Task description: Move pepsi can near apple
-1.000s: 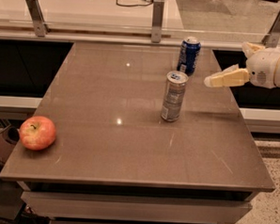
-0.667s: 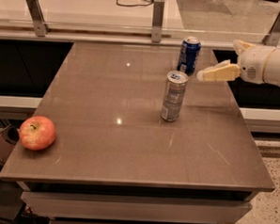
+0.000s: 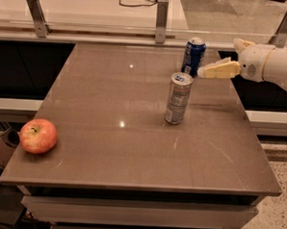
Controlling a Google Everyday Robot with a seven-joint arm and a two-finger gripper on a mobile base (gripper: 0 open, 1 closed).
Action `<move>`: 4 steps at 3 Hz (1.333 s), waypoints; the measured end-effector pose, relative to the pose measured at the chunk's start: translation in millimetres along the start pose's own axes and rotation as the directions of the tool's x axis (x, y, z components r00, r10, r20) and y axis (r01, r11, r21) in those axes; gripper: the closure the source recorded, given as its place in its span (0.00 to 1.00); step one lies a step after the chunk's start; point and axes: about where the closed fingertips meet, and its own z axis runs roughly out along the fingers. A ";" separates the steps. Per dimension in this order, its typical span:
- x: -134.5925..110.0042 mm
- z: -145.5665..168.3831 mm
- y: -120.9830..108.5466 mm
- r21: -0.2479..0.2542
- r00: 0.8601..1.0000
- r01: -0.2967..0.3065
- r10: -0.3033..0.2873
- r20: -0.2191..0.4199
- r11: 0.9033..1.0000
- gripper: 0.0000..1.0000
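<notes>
The pepsi can (image 3: 193, 56), short and dark blue with a silver top, stands upright near the far right edge of the table. The apple (image 3: 37, 135), red with yellowish patches, sits at the near left corner of the table. My gripper (image 3: 207, 71) reaches in from the right, its cream fingertips just right of the pepsi can at the height of its lower half. It holds nothing.
A taller slim silver-grey can (image 3: 178, 98) stands upright in front of the pepsi can, near the table's middle right. The brown table (image 3: 132, 149) has a metal rail with posts (image 3: 161, 16) behind its far edge. Floor lies to the right.
My gripper has moved left toward the pepsi can, from beside the table's right edge to right next to the can. Both cans and the apple have not moved.
</notes>
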 end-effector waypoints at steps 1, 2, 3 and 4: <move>-3.6 12.8 -5.9 0.008 0.996 -0.040 0.039 0.081 0.999 0.00; -10.0 30.7 -12.4 0.008 0.983 -0.074 0.072 0.171 0.997 0.00; -16.2 45.6 -17.1 0.001 0.972 -0.083 0.081 0.220 0.997 0.00; -17.8 58.9 -18.4 -0.006 0.976 -0.073 0.072 0.207 0.997 0.00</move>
